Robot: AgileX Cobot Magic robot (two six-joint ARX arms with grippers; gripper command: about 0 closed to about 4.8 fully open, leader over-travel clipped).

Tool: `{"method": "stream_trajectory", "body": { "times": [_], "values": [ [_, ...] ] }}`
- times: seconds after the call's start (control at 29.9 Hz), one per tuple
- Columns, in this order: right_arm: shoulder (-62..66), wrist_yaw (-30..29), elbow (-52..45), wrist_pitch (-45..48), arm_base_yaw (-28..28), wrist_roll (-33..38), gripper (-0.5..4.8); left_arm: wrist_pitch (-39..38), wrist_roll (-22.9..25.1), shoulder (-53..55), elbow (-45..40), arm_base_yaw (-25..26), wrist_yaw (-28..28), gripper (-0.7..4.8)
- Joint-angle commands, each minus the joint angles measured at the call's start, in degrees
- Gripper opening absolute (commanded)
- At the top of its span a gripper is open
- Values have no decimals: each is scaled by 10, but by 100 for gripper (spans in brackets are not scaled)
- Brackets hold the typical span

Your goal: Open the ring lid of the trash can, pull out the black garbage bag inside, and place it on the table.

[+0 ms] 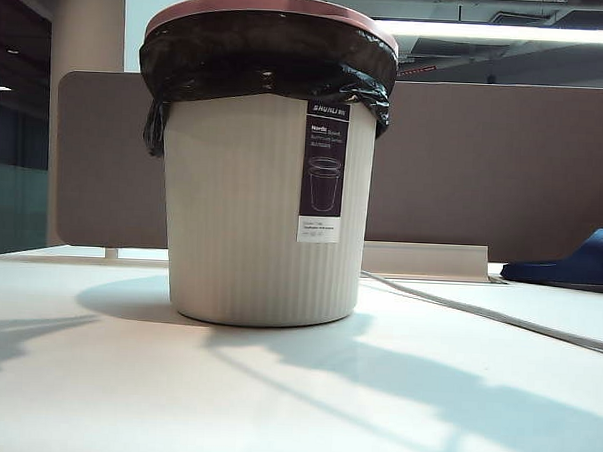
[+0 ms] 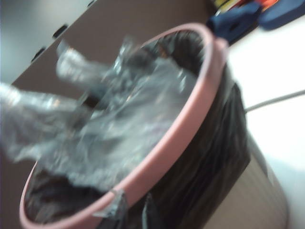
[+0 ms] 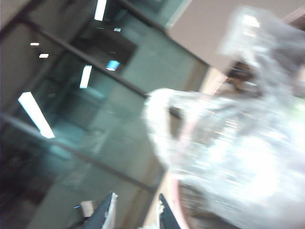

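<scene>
The can (image 1: pixel 265 209) is seen upright on the white counter (image 1: pixel 94 387), its dark label turned toward the exterior camera. The black bag (image 1: pixel 264 56) lines it, with its top folded out over the rim and hanging a short way down the ribbed wall. The pink ring (image 1: pixel 276 9) is seated on the rim over that fold. In the left wrist view the ring (image 2: pixel 190 124) is seen from above, with crinkled clear plastic (image 2: pixel 119 114) heaped in the can's mouth over the bag (image 2: pixel 209 157).

The left fingers (image 2: pixel 131 207) are seen only as two blurred tips at the near side of the ring, close together; whether the ring or bag is gripped cannot be told. The right fingers (image 3: pixel 136 212) are seen as two tips standing apart with nothing visible between them, beside the can's rim and the clear plastic (image 3: pixel 238 143); that view is heavily blurred.

A blue slipper (image 1: pixel 570 263) lies on the counter well to the right, before the brown partition (image 1: pixel 484 164). A pale cable (image 1: pixel 478 312) runs across the counter.
</scene>
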Motion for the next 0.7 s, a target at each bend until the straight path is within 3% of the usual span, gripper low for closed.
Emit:
{"method": "stream_trajectory", "body": {
  "times": [0.03,0.1,0.17,0.4,0.7],
  "values": [
    [-2,29,0,-77,0,37,116,-21,-85,-28,11,-1,-13,48],
    [-2,29,-3,-89,0,38,116,-45,-147,-48,25,-1,-13,48],
    [-2,23,-3,-93,2,38,117,-74,-170,-67,41,0,-13,48],
    [-5,0,-3,-144,5,47,117,-238,-182,-93,104,0,-29,48],
    [-11,-5,-3,-180,4,44,118,-277,-184,-93,106,0,-43,52]
  ]
}}
